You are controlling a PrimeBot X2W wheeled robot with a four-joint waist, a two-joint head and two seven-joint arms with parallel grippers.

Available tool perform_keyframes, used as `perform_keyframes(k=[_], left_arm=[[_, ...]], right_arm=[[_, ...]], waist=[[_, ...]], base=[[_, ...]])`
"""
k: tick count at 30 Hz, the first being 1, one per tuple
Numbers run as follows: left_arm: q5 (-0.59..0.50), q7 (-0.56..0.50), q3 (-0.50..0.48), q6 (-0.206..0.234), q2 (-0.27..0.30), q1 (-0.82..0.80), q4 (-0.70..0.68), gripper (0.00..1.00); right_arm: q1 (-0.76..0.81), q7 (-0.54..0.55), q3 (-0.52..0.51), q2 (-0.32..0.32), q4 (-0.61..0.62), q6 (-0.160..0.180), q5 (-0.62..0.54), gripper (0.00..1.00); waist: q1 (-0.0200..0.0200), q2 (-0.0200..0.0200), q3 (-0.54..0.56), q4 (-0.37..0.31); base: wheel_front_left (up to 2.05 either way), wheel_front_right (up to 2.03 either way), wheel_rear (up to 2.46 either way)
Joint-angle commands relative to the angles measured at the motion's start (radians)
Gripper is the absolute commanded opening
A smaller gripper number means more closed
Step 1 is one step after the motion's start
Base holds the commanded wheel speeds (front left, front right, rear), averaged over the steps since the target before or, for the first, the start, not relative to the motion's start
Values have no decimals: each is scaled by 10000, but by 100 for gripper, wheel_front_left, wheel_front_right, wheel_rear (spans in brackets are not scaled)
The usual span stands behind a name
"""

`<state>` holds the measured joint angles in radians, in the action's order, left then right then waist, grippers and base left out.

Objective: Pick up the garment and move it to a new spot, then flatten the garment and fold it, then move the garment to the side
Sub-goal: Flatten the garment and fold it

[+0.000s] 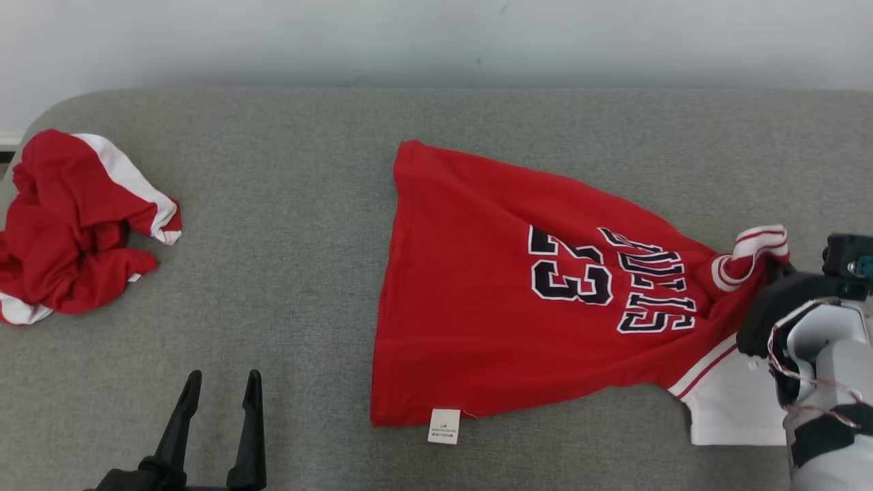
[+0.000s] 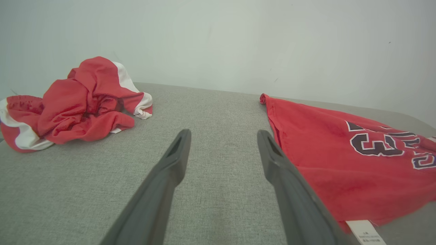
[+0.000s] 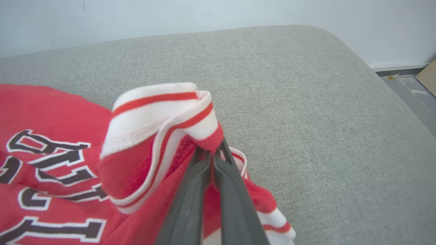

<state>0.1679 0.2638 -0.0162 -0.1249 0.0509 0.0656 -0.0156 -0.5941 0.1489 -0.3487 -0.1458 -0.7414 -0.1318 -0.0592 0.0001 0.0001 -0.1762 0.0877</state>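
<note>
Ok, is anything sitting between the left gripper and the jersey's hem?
Nothing visible. Only bare grey cushion lies between the open left gripper and the jersey hem. The crumpled red-and-white garment lies off to the gripper's other side, out of that path.

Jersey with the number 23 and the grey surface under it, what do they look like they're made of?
The jersey: soft matte knit, probably cotton or a blend; it creases limply with no sheen. Its striped trim looks like ribbed knit, showing fine ridges. The surface: grey woven upholstery cloth, flecked and coarse, seemingly padded given its rounded corners.
</note>
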Motion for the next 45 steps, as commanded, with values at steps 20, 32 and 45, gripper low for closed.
perform_keyframes(k=[20,32,45], left_arm=[[421,10,146,337,-4,330,330,100],[564,10,310,575,-2,946,330,100],[691,10,143,787,-3,1227,493,100]], right_arm=[[690,-2740,-150,580,104,23,-241,100],[2478,-2185,585,902,1608,23,65,100],[4795,-3896,3085,943,4325,23,1112,100]], waist=[[-1,-1,1117,-268],[-1,-1,2146,-1121],[-1,-1,2512,-1377]], base=[[0,0,0],[0,0,0],[0,0,0]])
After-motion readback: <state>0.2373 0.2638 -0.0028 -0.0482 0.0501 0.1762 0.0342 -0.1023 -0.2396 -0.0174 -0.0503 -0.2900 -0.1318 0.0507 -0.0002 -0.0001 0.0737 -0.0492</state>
